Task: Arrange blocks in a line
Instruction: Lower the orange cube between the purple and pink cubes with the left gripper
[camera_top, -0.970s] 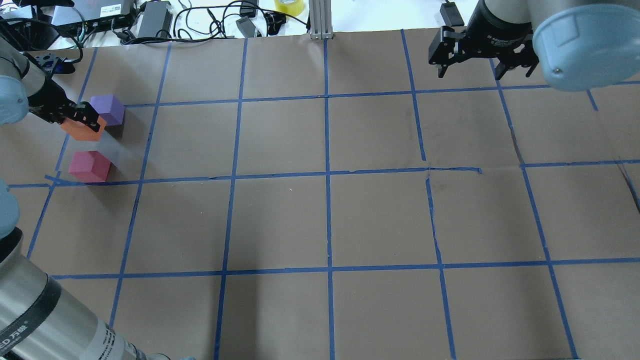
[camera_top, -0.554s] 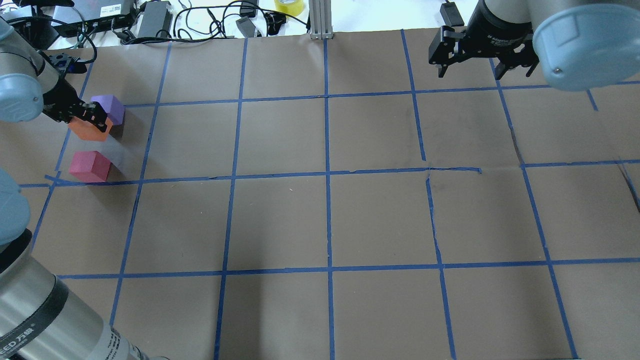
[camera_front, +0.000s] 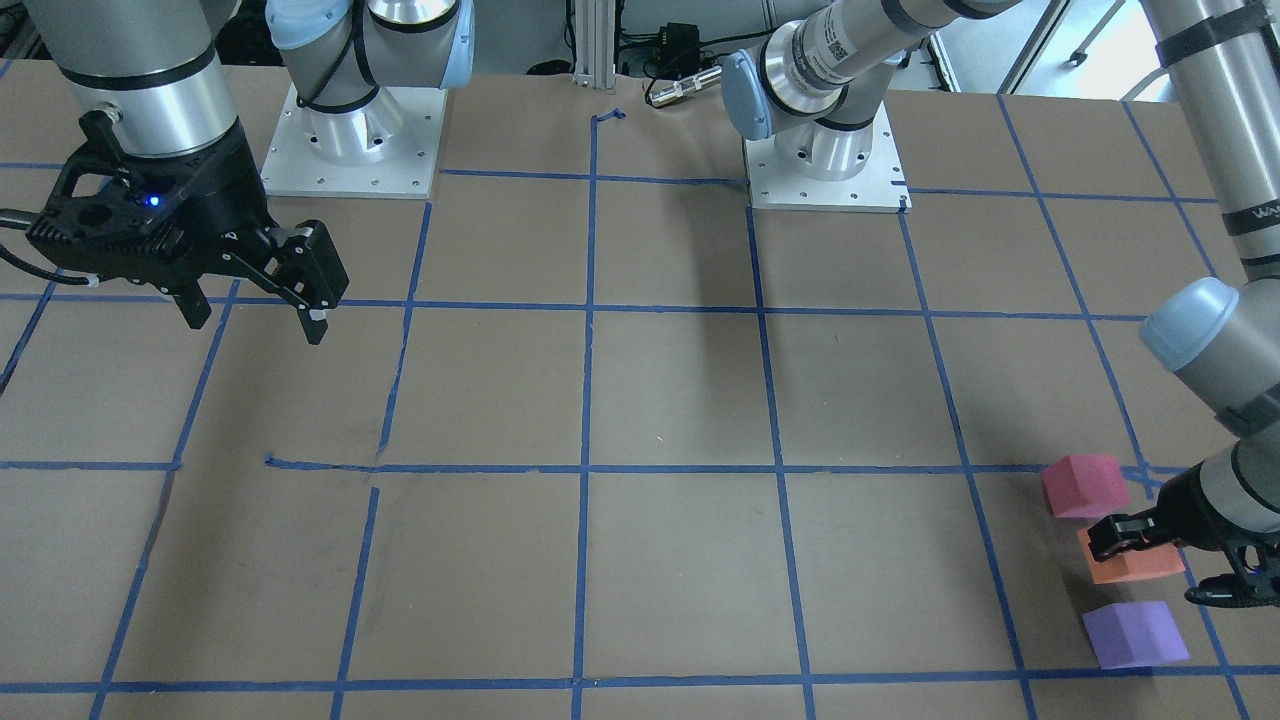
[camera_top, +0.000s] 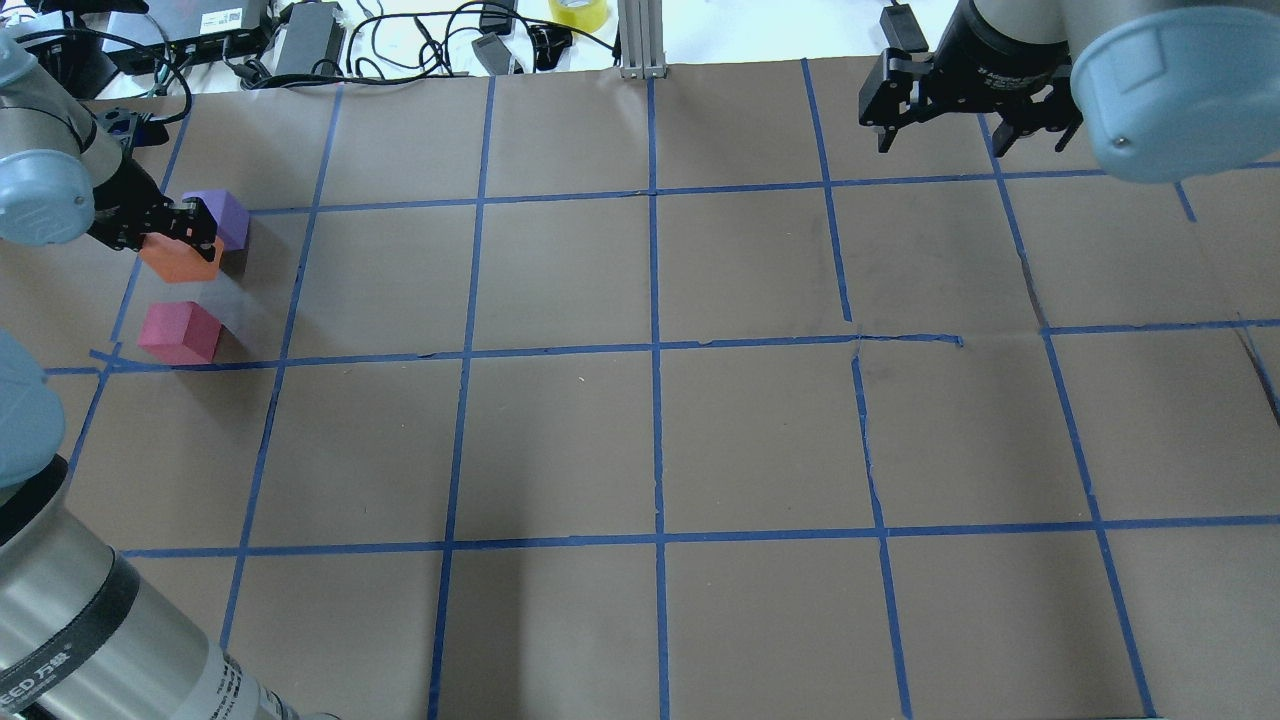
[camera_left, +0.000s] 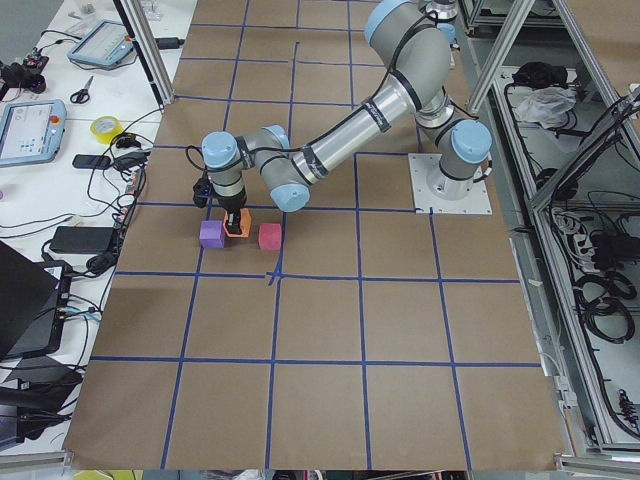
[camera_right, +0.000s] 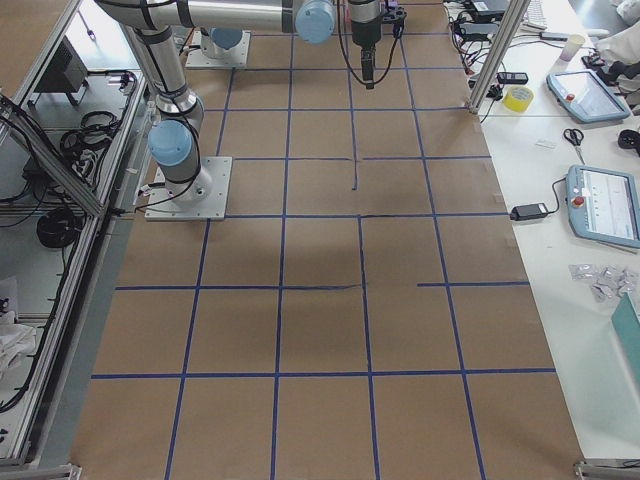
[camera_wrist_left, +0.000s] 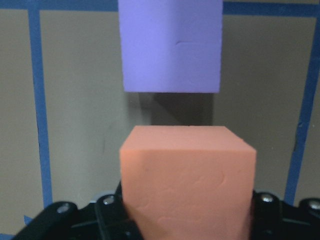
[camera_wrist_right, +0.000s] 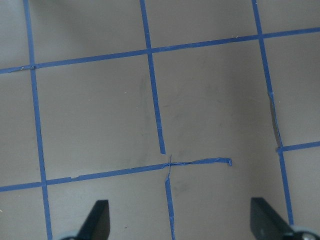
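Three blocks sit at the table's far left. The purple block (camera_top: 222, 215) is farthest, the pinkish-red block (camera_top: 180, 333) nearest, and the orange block (camera_top: 180, 260) lies between them. My left gripper (camera_top: 172, 236) is shut on the orange block, low over the table; I cannot tell if it touches. The front view shows pinkish-red (camera_front: 1085, 486), orange (camera_front: 1135, 565) and purple (camera_front: 1135, 634) in a rough row, with my left gripper (camera_front: 1160, 563). The left wrist view shows orange (camera_wrist_left: 187, 185) close in front of purple (camera_wrist_left: 171, 45), a small gap between. My right gripper (camera_top: 940, 138) is open and empty at the far right; it also shows in the front view (camera_front: 255, 318).
Blue tape lines (camera_top: 655, 350) grid the brown table. Cables, power bricks (camera_top: 310, 35) and a yellow tape roll (camera_top: 578, 12) lie beyond the far edge beside an aluminium post (camera_top: 640, 40). The two arm bases (camera_front: 350, 140) stand on the robot's side.
My left arm has turned its wrist slightly but otherwise barely moved. The right arm has not moved.
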